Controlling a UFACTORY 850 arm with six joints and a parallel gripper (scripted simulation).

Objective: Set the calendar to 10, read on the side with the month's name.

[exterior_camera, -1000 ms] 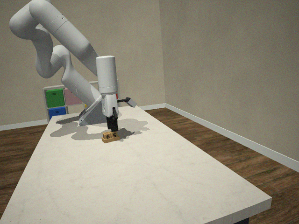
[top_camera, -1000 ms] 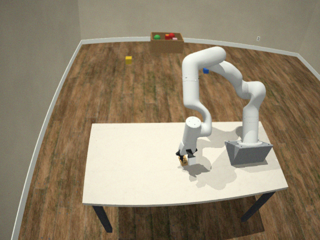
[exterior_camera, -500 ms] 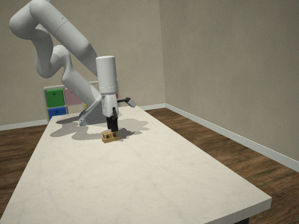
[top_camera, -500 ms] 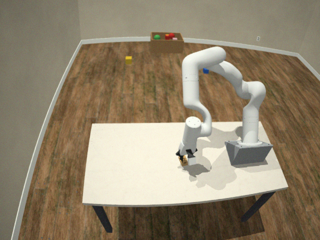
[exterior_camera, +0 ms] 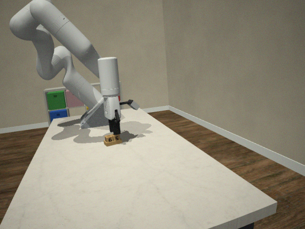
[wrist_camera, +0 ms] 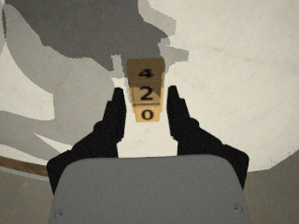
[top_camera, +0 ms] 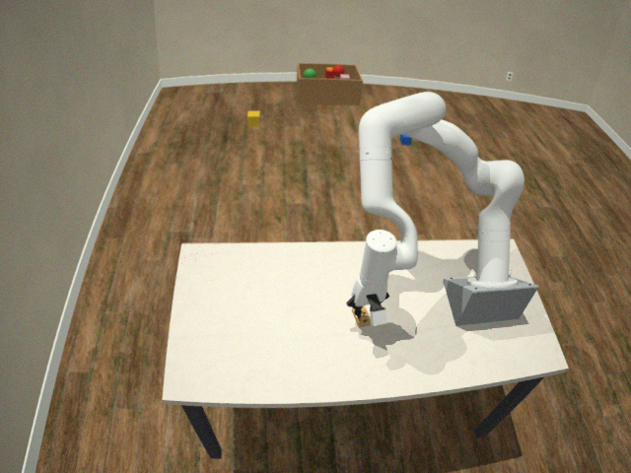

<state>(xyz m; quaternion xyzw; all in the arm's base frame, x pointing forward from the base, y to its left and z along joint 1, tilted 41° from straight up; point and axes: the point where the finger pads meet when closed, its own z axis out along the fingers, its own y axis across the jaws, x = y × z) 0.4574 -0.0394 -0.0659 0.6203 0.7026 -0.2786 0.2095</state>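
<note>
A small tan calendar tray (exterior_camera: 112,143) lies flat on the white table (top_camera: 264,315) (exterior_camera: 147,184), holding two wooden number cubes side by side. In the exterior view the left cube (exterior_camera: 109,139) shows a 6 and the right cube (exterior_camera: 117,138) a 5 that is not upright. The wrist view shows the far cube (wrist_camera: 146,73) with 2 on top and 4 on its side. It shows the near cube (wrist_camera: 147,94) with 0 on top. My gripper (top_camera: 365,308) (exterior_camera: 114,129) (wrist_camera: 146,97) points straight down, its fingers half open on either side of the near cube, with narrow gaps. The month's name is hidden.
The arm's grey base (top_camera: 488,300) (exterior_camera: 95,120) stands on the table behind the tray. On the floor are a cardboard box of toys (top_camera: 328,84), a yellow block (top_camera: 252,117) and a blue block (top_camera: 405,139). A shelf with coloured bins (exterior_camera: 56,106) stands by the wall.
</note>
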